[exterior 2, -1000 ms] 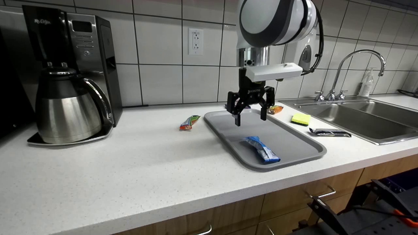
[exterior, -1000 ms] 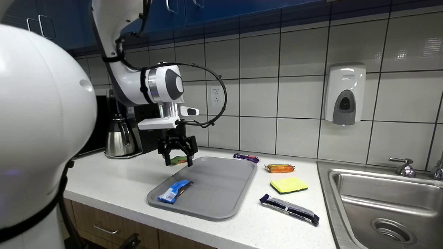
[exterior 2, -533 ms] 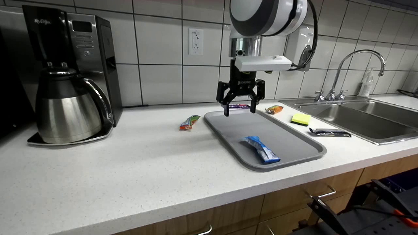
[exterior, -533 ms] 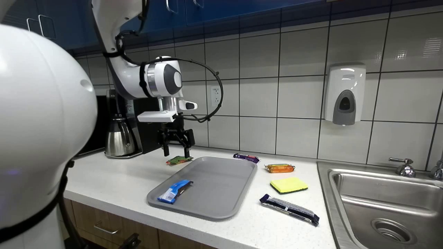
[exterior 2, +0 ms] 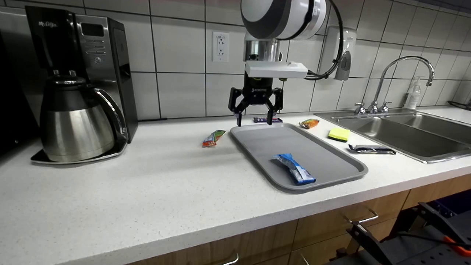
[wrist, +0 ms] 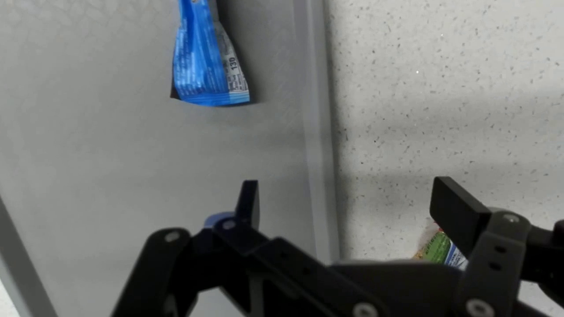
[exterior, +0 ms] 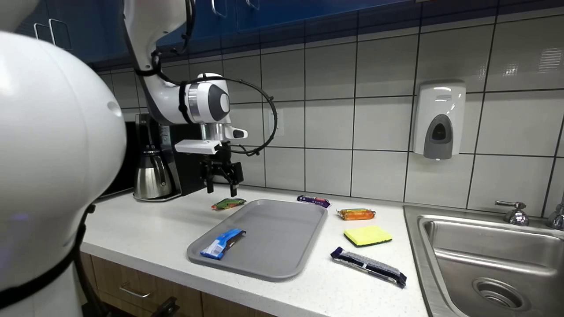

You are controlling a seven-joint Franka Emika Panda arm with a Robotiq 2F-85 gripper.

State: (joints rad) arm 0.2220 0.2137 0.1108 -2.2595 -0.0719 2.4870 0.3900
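My gripper (exterior: 221, 191) is open and empty, with nothing between its fingers. It hangs above the counter near the back edge of the grey tray (exterior: 273, 237). In the wrist view the gripper (wrist: 346, 181) spans the tray's rim (wrist: 324, 176), one finger over the tray and one over the counter. A green and red wrapped bar (exterior 2: 214, 138) lies on the counter beside the tray; in the wrist view this bar (wrist: 437, 248) is partly hidden behind a finger. A blue wrapped bar (exterior 2: 295, 169) lies on the tray and shows in the wrist view too (wrist: 202, 57).
A purple bar (exterior: 313, 201) lies behind the tray, by the wall; an orange bar (exterior: 356, 214), a yellow sponge (exterior: 367, 235) and a long dark bar (exterior: 369, 267) lie on the counter between tray and sink (exterior: 416, 246). A coffee maker with a steel carafe (exterior 2: 77, 125) stands by the wall, across the counter from the sink.
The gripper has moved left and up in both exterior views, away from the tray's middle and higher over the counter. It has stayed open. The bars, sponge and tray have not moved.
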